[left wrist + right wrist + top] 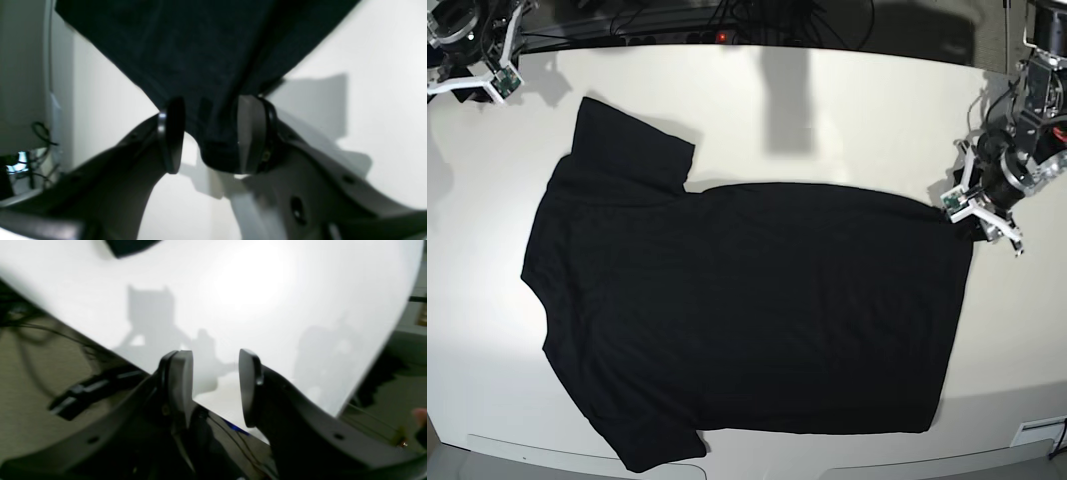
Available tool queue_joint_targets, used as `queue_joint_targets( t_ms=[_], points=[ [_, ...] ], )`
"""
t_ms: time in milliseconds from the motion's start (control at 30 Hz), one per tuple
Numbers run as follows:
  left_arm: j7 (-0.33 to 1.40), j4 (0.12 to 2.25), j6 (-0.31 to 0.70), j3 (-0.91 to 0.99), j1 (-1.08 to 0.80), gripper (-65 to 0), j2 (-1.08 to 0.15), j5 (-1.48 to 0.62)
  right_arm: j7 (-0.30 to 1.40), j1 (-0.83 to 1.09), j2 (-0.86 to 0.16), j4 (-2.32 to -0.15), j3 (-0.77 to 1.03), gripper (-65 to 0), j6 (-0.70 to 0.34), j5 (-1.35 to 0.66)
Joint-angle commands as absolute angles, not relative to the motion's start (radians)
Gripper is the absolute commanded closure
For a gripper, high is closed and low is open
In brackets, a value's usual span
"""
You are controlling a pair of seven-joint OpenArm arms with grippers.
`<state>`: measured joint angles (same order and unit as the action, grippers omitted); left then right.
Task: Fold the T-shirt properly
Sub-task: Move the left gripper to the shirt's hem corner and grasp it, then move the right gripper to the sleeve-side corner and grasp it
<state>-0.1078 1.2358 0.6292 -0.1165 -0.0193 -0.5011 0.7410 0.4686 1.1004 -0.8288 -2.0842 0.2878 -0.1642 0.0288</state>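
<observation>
The black T-shirt lies spread flat on the white table, plain side up, with its sleeves to the left and its hem to the right. My left gripper is at the hem's far right corner. In the left wrist view that corner of the T-shirt lies between the parted fingers, resting against one pad and not pinched. My left gripper is open. My right gripper is open and empty over the table's edge, at the far left corner, apart from the shirt.
Cables and a power strip run along the table's back edge. The right wrist view shows floor and dark cables beyond the table's rim. A white fitting sits at the front right corner.
</observation>
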Motion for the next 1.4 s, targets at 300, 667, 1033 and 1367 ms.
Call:
queue_joint_targets(
  t_ms=[300, 667, 1033, 1367],
  points=[
    [0.102, 1.215, 0.698, -0.205, -0.028, 0.0, -0.506, 0.746, 0.493, 1.108, -0.84, -2.101, 0.297, -23.3, -0.095, 0.024],
    [0.157, 1.217, 0.698, -0.205, -0.053, 0.0, -0.513, 0.57, 0.417, 1.109, -0.93, -2.1, 0.297, -23.3, -0.095, -0.028],
    [0.165, 1.22, 0.698, -0.205, -0.052, 0.0, -0.513, 0.451, 0.341, 1.102, -1.168, -2.024, 0.294, -26.6, -0.092, -0.026],
    [0.164, 1.221, 0.698, -0.205, -0.052, 0.0, -0.513, 0.451, 0.188, 1.032, -1.245, -1.93, 0.218, -26.7, -0.093, -0.029]
  ],
)
